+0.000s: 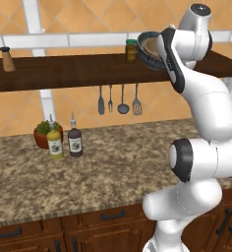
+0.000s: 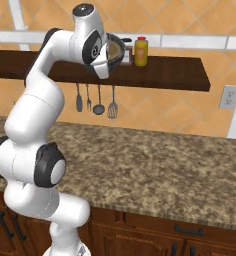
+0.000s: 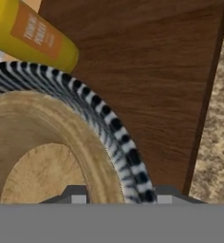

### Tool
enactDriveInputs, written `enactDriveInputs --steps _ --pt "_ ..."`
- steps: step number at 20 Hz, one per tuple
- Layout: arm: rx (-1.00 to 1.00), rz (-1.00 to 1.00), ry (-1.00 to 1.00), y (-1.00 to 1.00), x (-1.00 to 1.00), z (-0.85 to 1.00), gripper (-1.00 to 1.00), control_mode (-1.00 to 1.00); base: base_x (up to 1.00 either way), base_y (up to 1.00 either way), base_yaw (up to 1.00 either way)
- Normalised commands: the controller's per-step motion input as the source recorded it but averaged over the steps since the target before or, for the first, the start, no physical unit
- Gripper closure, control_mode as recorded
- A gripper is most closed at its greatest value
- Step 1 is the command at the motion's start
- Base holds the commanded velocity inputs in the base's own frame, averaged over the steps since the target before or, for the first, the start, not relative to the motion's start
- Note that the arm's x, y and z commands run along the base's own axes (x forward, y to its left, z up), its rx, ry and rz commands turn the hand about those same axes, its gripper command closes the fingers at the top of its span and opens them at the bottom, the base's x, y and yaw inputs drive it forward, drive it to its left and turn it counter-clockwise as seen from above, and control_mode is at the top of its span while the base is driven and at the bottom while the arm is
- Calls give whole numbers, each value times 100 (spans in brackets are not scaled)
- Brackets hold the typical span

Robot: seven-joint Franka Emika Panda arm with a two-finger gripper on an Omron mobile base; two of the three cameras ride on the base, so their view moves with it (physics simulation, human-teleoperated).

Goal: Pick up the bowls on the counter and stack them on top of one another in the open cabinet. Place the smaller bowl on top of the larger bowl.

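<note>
Left base view: the arm reaches up to the shelf (image 1: 78, 69), where the blue bowl (image 1: 146, 51) sits beside a jar (image 1: 131, 50).

Right base view: the tan bowl (image 2: 113, 50) lies nested in the blue one, near a yellow bottle (image 2: 141, 51).

Hand view: the hand (image 3: 116, 198) straddles both rims; whether it pinches them, I cannot tell.

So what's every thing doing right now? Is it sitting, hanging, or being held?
smaller bowl: nested inside the larger bowl, on the shelf
larger bowl: on the open cabinet, tan bowl in it
fingers: down at the bowls' rim; open or shut, cannot tell
yellow bottle: upright on the shelf beside the bowls
utensils: hanging under the shelf
two bottles: upright on the counter
</note>
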Motion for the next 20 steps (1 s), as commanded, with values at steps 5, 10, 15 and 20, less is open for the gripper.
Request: enactDriveInputs --steps 5,10,15,20 --pt "0 0 -8 0 0 1 -100 -100 0 0 0" --pt "-2 0 -25 0 -18 17 -100 -100 0 0 0" --pt "-1 0 -35 7 -56 19 -100 -100 0 0 0" --pt "0 0 -23 1 -97 5 -100 -100 0 0 0"
